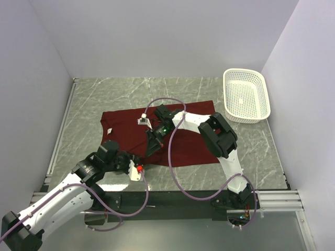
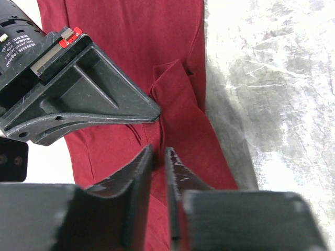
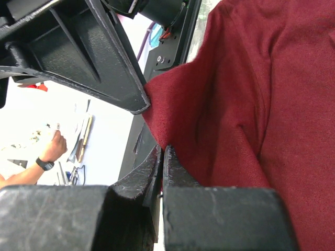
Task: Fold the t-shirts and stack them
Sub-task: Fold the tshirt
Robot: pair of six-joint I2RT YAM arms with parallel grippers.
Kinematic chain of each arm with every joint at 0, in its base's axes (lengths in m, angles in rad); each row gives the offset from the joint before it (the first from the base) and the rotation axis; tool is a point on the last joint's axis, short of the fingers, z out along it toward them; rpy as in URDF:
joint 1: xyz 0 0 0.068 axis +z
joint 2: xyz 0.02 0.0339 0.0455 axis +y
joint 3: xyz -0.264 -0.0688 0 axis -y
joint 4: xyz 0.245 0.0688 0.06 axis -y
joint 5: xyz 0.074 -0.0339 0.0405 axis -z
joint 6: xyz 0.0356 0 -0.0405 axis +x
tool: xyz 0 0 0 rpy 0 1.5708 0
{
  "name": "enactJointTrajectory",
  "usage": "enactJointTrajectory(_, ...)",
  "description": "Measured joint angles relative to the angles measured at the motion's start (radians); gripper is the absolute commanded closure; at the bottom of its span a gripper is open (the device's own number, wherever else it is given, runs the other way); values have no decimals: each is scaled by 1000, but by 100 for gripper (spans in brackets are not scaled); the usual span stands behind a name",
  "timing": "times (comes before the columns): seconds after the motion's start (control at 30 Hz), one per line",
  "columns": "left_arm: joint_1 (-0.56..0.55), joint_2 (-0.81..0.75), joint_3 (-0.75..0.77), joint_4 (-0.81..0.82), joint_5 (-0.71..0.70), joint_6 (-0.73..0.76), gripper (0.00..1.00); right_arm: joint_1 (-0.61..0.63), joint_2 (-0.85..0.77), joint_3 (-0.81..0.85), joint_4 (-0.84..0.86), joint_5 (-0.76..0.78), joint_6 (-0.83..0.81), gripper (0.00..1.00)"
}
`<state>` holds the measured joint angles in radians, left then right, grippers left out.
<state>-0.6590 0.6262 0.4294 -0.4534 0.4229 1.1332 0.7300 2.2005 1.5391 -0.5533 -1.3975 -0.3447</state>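
Right gripper (image 3: 162, 152) pinches the maroon t-shirt (image 1: 125, 125), left gripper (image 2: 158, 156) nearly closed, grasp unclear; white basket (image 1: 230, 102) stands well apart.

The top external camera sits high above and behind the arm bases (image 1: 238, 201), looking down and forward over the tabletop (image 1: 104, 94), far enough off to hold the left hand (image 1: 140, 166), the right hand (image 1: 150, 150) and the entire t-shirt (image 1: 188, 149). Each wrist camera rides behind its own hand and looks along the fingers (image 2: 133, 183) from very close, so those fingers fill the bottom of the view. Both wrist views share the t-shirt edge just ahead of the fingertips, and each catches the other hand above-left of its own.
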Motion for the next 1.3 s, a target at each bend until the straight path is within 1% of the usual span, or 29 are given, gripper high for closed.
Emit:
enactJointTrajectory(0.03,-2,0,0,1,-3,0,89,0,0,0,0,0,0,100)
enactJointTrajectory(0.1,-4,0,0,1,-7,-5,100,0,0,0,0,0,0,100)
enactJointTrajectory(0.13,-6,0,0,1,-11,-5,100,0,0,0,0,0,0,96)
enactJointTrajectory(0.17,-8,0,0,2,-13,-3,100,0,0,0,0,0,0,89)
enactJointTrajectory(0.2,-9,0,0,1,-14,-4,100,0,0,0,-1,0,2,62)
enactJointTrajectory(0.27,-10,-1,0,1,-18,-5,100,0,0,0,-7,5,-3,41)
enactJointTrajectory(0.3,-10,-1,0,0,-19,-5,100,0,0,1,-16,15,-19,36)
enactJointTrajectory(0.33,-10,-1,0,0,-21,-5,100,0,0,4,-36,28,-43,25)
enactJointTrajectory(0.37,-10,-4,0,-2,-21,-10,100,-2,0,11,-63,52,-64,17)
enactJointTrajectory(0.5,-11,-31,5,-26,-19,-37,100,-31,-51,14,-137,201,-159,15)
enactJointTrajectory(0.53,-10,-41,9,-35,-18,-50,100,-47,-87,-3,-139,253,-193,14)
enactJointTrajectory(0.57,-11,-49,14,-45,-13,-61,100,-68,-147,-34,-141,311,-228,11)
enactJointTrajectory(0.6,-11,-55,18,-49,-8,-71,100,-87,-216,-82,-127,372,-265,11)
enactJointTrajectory(0.67,-11,-68,29,-64,2,-93,100,-129,-426,-233,-83,511,-357,10)
enactJointTrajectory(0.73,-12,-86,36,-80,11,-117,100,-155,-680,-418,-3,645,-428,10)
enactJointTrajectory(0.77,-13,-95,38,-89,18,-128,100,-159,-801,-500,27,703,-447,16)
enactJointTrajectory(0.8,-13,-104,39,-96,22,-135,100,-166,-900,-562,34,743,-478,20)
enactJointTrajectory(0.83,-13,-114,39,-104,26,-143,100,-177,-968,-598,15,763,-511,26)
enactJointTrajectory(0.87,-13,-124,39,-113,27,-150,100,-191,-1007,-613,-6,772,-543,27)
enactJointTrajectory(0.97,-13,-142,39,-132,34,-158,100,-303,-1097,-668,-69,830,-681,27)
enactJointTrajectory(1.03,-14,-145,39,-145,38,-160,100,-381,-1139,-758,-86,899,-781,27)
enactJointTrajectory(1.1,-14,-147,39,-156,43,-160,100,-446,-1180,-836,-150,955,-876,30)
enactJointTrajectory(1.13,-14,-148,39,-160,44,-160,100,-478,-1185,-856,-188,972,-917,32)
enactJointTrajectory(1.17,-15,-150,39,-162,44,-160,100,-503,-1181,-863,-221,989,-958,36)
enactJointTrajectory(1.3,-15,-155,39,-166,43,-160,100,-567,-1136,-873,-251,1051,-1067,39)
